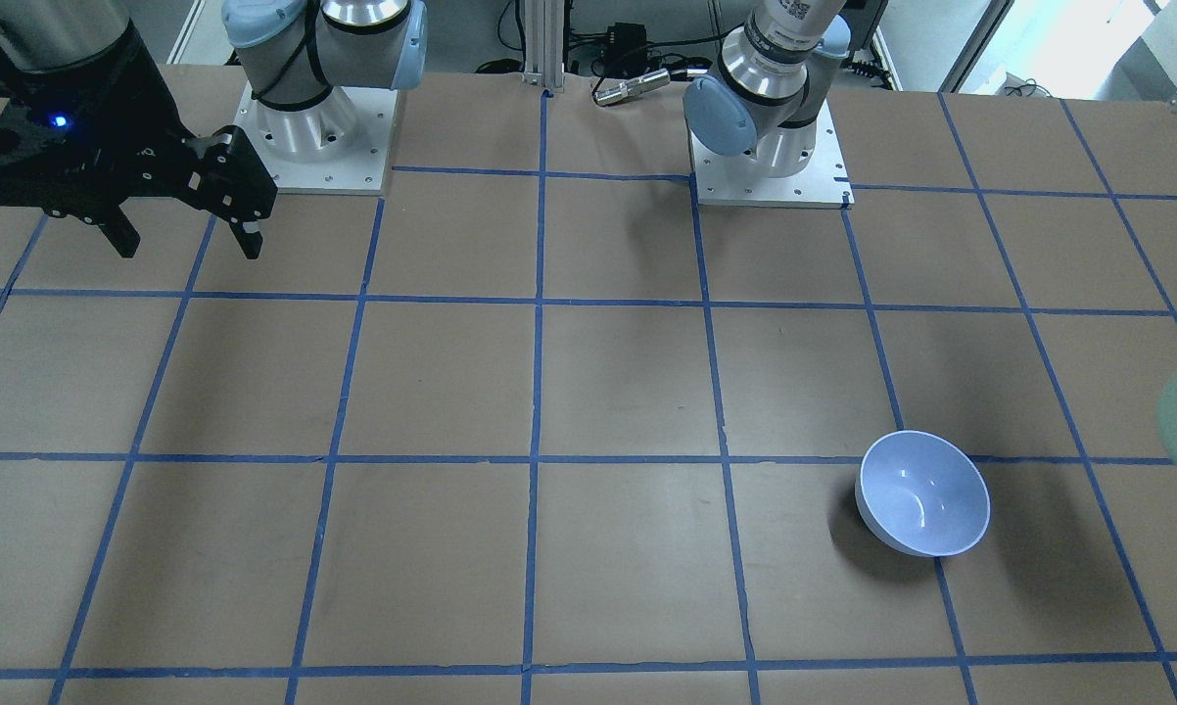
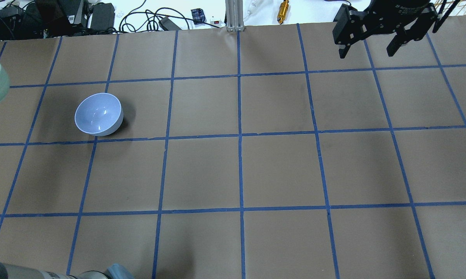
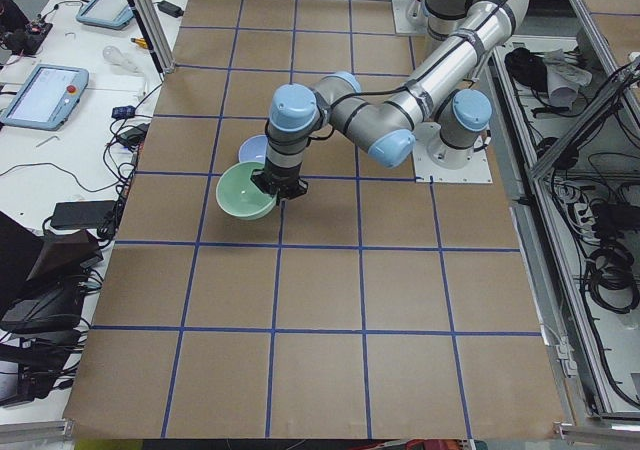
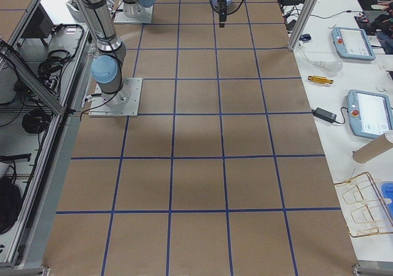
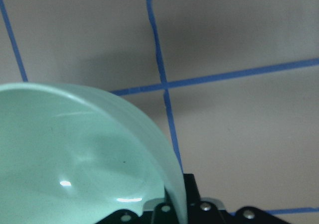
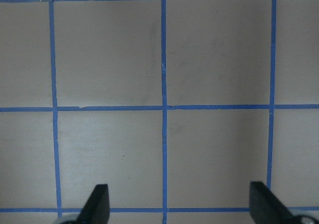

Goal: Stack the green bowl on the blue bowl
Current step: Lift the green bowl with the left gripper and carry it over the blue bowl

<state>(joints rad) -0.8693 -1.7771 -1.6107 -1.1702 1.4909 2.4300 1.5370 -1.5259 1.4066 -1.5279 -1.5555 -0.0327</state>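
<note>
left pincer (image 3: 277,184) is clamped on the green bowl (image 3: 245,192) at its rim, holding it off the counter (image 1: 628,392) near the upright blue bowl (image 1: 926,504). right pincer (image 1: 189,240) hangs wide open, well apart.

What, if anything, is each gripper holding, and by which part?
The left gripper holds the green bowl by its rim. The right gripper is open and holds nothing.

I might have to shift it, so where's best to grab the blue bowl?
Pinch the blue bowl at its rim, coming straight down from above, one finger inside and one outside. It sits upright, mouth up, and its round glossy wall offers no flat sides.
</note>
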